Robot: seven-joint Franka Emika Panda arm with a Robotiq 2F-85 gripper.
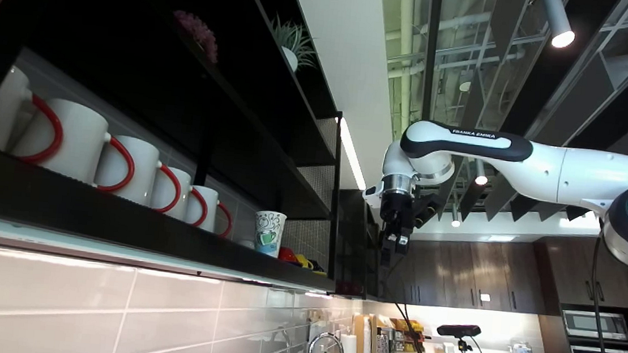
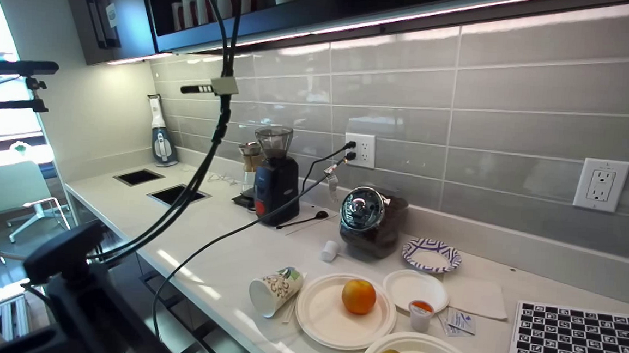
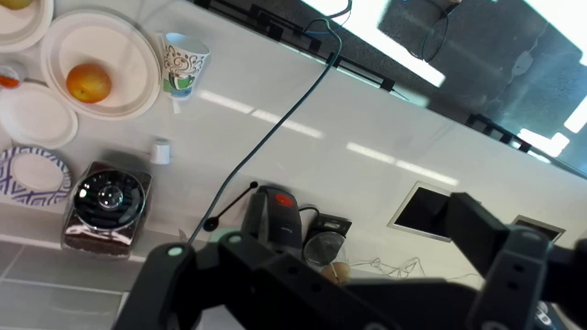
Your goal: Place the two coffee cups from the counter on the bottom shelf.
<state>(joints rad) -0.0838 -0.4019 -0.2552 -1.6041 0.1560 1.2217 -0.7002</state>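
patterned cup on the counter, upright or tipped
Tipped: the patterned cup lies on its side, its open end facing sideways in an exterior view.

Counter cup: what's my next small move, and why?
I'd probably shift the open gripper toward the tipped cup before lowering: the jaws hold nothing, that cup lies outside them in the wrist view, and the upright cup already stands on the bottom shelf.

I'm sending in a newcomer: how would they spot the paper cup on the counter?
On the white counter, find the plate bearing the orange fruit. Beside it the paper cup lies on its side, swirl-patterned, whereas the small tub stands upright.
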